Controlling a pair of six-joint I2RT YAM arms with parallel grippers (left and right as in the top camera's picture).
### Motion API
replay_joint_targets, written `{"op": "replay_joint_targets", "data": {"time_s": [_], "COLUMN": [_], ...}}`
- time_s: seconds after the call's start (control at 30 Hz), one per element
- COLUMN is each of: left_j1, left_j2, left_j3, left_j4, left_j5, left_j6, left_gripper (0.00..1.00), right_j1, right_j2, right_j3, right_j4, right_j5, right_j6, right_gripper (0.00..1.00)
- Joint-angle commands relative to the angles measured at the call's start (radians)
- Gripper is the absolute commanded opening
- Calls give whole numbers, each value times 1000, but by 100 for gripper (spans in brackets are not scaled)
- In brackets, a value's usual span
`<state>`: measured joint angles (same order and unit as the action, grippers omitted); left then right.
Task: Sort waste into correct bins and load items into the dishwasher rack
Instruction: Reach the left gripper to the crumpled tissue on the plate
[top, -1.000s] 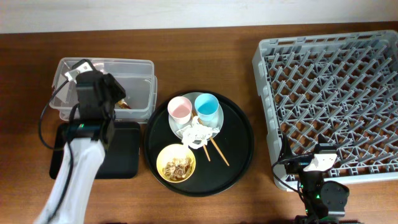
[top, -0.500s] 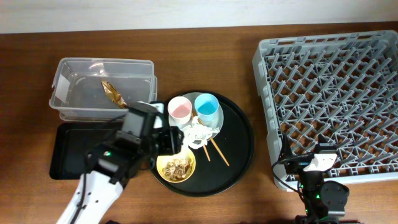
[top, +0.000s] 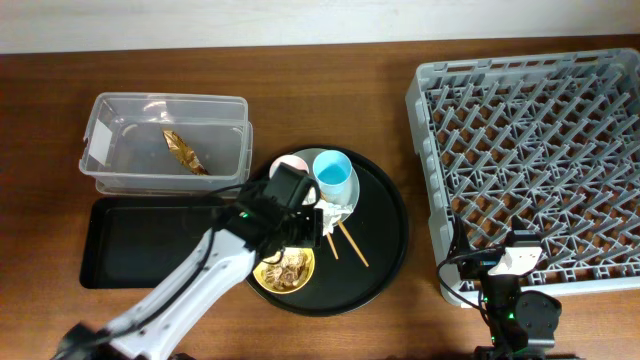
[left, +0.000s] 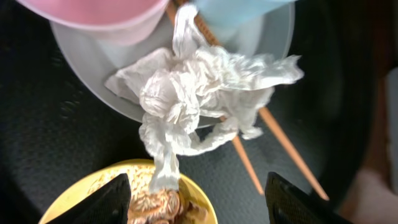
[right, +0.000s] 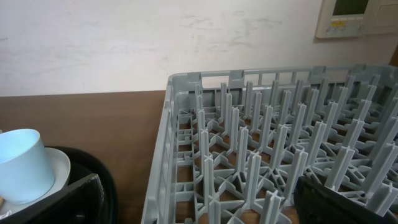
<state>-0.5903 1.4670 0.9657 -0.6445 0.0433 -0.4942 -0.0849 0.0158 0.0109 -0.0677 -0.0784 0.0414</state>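
Since a second ago the left arm has swung away from the tub (top: 100, 110), where the wrapper (top: 183, 150) now lies, and across to the round tray (top: 385, 260). Its end effector (left: 199, 186) hangs over the napkin (left: 193, 93), fingers (left: 115, 202) spread wide with nothing held.

The step in hand looks like the second piece of waste: picking up the napkin. The next move calls for a straight descent so the fingers straddle the crumpled middle. They should then close without catching the chopsticks (left: 280, 140) that run beneath it or nudging the pink cup (left: 93, 12) and blue cup (left: 242, 7) just beside.

The napkin is white, thin and tightly crinkled. It sits on the plate (left: 87, 68), with one twisted tail reaching down to the bowl (top: 285, 291) of scraps (left: 165, 205). It should crush easily, though that tail may drag scraps along.

The right end effector (right: 199, 208) is also spread wide and empty, at the near edge of the rack (right: 249, 143).
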Motion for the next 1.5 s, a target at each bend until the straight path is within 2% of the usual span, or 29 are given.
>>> {"op": "replay_joint_targets", "data": {"time_s": [0.0,0.2,0.3,0.33,0.37,0.43,0.53,1.23,1.47], "left_j1": [-7,-7,-7,-7,-7,-8,-8,-8,-10], "left_j2": [76,139,140,139,140,139,139,84,103], "left_j3": [-3,-3,-3,-3,-3,-3,-3,40,30], "left_j4": [19,54,57,60,62,61,61,17,18], "left_j5": [-18,-33,-51,-51,-51,-52,-52,-52,-93], "left_j6": [-9,-9,-8,-8,-9,-8,-8,-5,-5], "left_gripper": [69,69,52,52,52,61,66,67,67], "right_j1": [-6,-6,-6,-6,-6,-6,-6,-6,-6], "right_j2": [-5,-5,-5,-5,-5,-5,-5,-5,-5], "right_j3": [-5,-5,-5,-5,-5,-5,-5,-5,-5], "right_j4": [-5,-5,-4,-5,-4,-4,-4,-5,-4], "right_j5": [5,5,5,5,5,5,5,5,5], "right_j6": [0,0,0,0,0,0,0,0,0], "right_gripper": [99,99,99,99,99,99,99,99,99]}}
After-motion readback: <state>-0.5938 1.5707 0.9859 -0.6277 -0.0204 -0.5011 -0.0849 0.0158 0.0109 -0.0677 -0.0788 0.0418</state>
